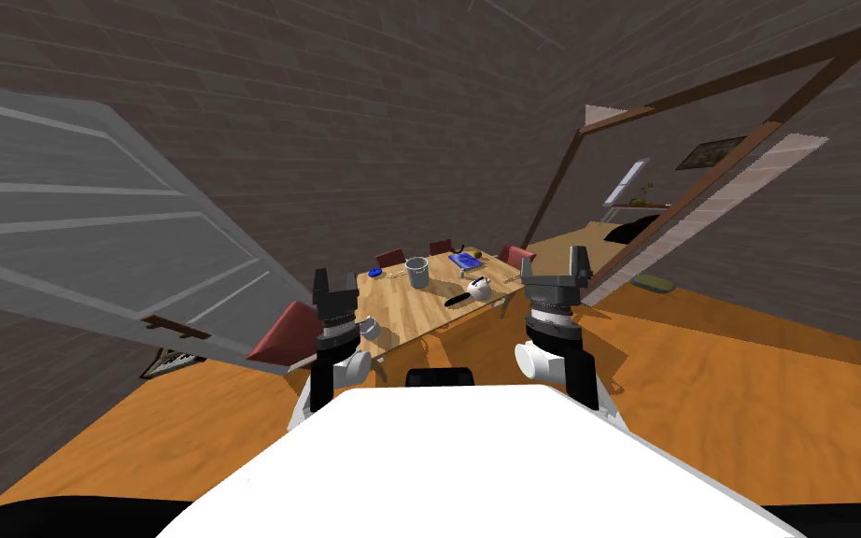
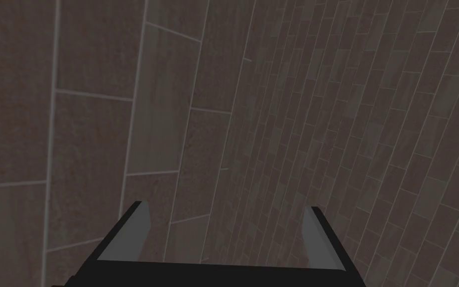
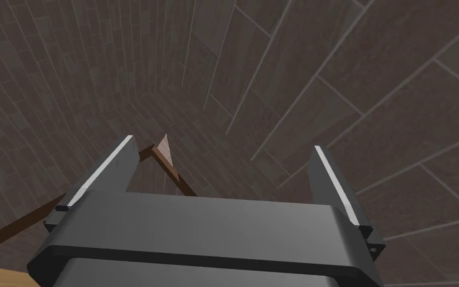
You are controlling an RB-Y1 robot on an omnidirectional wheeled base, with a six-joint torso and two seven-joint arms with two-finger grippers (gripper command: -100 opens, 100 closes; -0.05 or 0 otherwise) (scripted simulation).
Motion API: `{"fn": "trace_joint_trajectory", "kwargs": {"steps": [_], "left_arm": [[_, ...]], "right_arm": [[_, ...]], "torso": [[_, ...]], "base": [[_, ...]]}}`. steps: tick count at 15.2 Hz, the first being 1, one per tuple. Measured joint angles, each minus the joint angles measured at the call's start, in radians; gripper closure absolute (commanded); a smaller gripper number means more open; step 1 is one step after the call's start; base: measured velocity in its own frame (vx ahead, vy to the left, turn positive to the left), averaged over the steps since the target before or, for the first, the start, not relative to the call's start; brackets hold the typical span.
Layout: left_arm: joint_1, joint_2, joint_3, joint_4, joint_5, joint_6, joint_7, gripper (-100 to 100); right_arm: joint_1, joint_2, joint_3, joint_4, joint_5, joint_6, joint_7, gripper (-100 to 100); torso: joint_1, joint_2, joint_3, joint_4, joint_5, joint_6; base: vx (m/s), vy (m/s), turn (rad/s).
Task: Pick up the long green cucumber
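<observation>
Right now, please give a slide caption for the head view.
Left gripper and right gripper open before wooden table.

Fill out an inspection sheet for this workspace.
Surface: wooden table ahead.
Job's things: olive elongated thing on the floor, right of the table; cannot confirm it is the cucumber.
Clutter: grey pot, blue tray, white kettle, mug, red chairs.
Pincers: left pincer open, empty; right pincer open, empty.
Cables: nothing seen.
Surroundings: grey door, dark tiled walls, orange floor.
</observation>
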Motion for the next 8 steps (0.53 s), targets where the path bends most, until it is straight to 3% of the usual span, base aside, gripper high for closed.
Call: {"fn": "trace_joint_trajectory", "kwargs": {"steps": [5,8], "left_arm": [[0.0,0.0,0.0,0.0,0.0,0.0,0.0,0],[0.0,0.0,0.0,0.0,0.0,0.0,0.0,0]], "right_arm": [[-0.012,-0.081,0.02,0.068,0.019,0.012,0.046,-100],[-0.014,-0.127,0.034,0.13,0.031,0.005,0.081,-100]], "torso": [[-0.002,0.008,0.004,0.002,0.0,-0.001],[-0.002,0.005,0.003,0.001,-0.001,0.0]], "base": [[-0.107,-0.028,0.175],[-0.055,-0.015,0.156]]}}
